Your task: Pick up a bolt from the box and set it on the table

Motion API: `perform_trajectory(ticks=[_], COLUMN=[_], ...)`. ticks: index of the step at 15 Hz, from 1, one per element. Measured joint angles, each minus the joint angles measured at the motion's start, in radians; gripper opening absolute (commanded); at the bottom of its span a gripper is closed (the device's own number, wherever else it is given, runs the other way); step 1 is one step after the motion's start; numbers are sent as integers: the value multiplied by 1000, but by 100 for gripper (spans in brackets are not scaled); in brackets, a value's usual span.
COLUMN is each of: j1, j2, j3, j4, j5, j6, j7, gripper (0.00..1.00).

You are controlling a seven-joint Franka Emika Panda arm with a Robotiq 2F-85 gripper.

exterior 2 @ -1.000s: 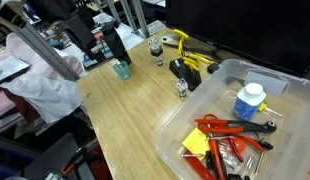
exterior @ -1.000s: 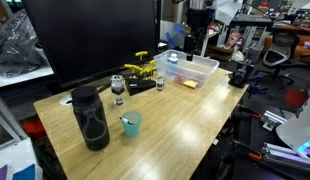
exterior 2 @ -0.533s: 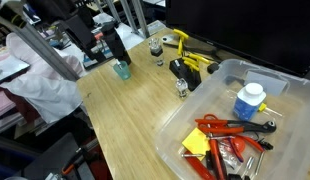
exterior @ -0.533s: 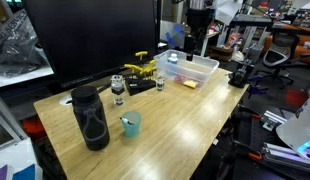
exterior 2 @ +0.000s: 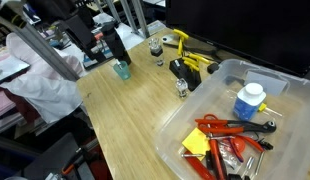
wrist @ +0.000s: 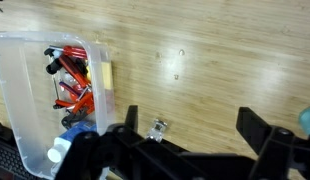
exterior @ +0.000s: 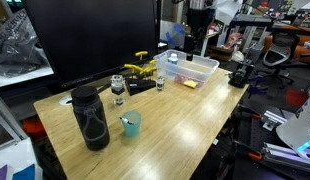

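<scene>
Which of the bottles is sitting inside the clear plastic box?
The blue bottle with the white cap: it sits in the box beside red tools, while the tall black bottle stands out on the table.

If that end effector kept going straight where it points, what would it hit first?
Probably the bare table, beside the box rather than in it. The end effector is open, and a small shiny piece lies close by, so depth is unclear.
</scene>
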Motion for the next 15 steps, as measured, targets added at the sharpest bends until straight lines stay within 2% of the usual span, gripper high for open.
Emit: perform_trajectory(ticks=[9, 15], j1=[9, -11], j2=[0, 1], j3=[-9, -83], j4=[0, 17], j5=[0, -17], j6=[0, 4], j7=[5, 220], gripper=[100, 100])
